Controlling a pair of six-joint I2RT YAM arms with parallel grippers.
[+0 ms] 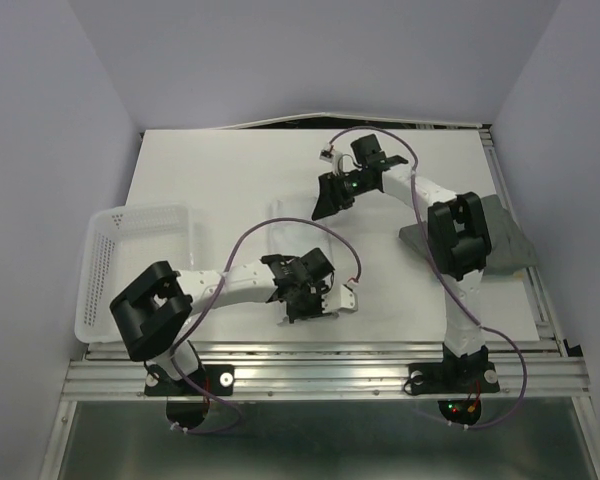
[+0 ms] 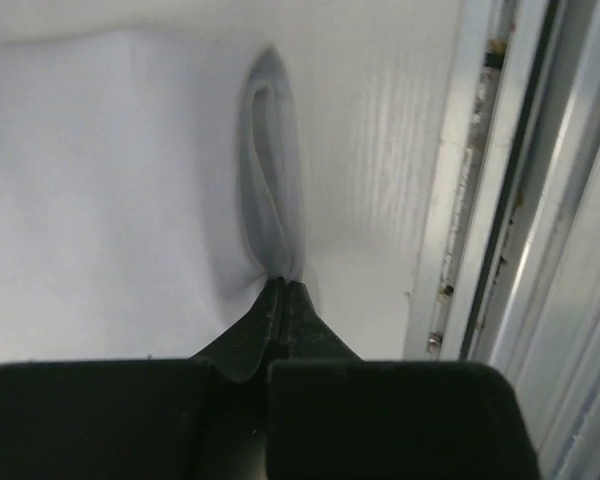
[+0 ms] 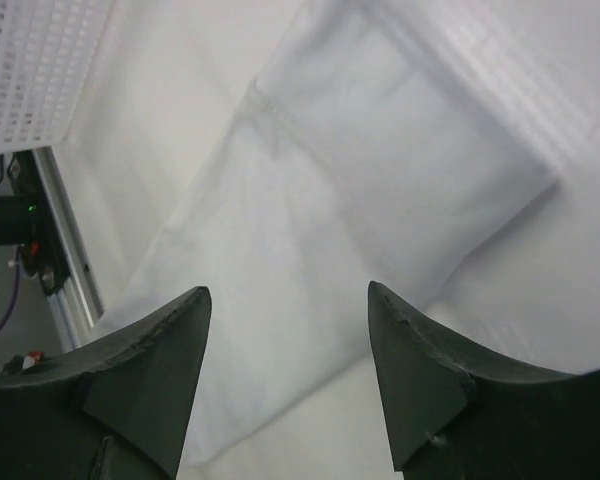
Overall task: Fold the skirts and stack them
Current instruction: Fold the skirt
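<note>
The plain white skirt (image 1: 305,238) lies flat in the middle of the table, hard to tell from the white top. My left gripper (image 1: 302,300) sits low at its near edge. In the left wrist view the gripper (image 2: 283,283) is shut on a pinch of the white skirt (image 2: 100,180), and a narrow fold rises from the closed tips. My right gripper (image 1: 318,212) hovers over the skirt's far end. Its fingers (image 3: 285,290) are open with nothing between them, the white skirt (image 3: 360,150) spread below. A grey skirt (image 1: 505,240) lies at the right, partly under the right arm.
A white slatted basket (image 1: 140,235) stands at the left edge of the table and shows in the right wrist view's corner (image 3: 30,70). The table's metal rail (image 2: 480,200) runs close beside the left gripper.
</note>
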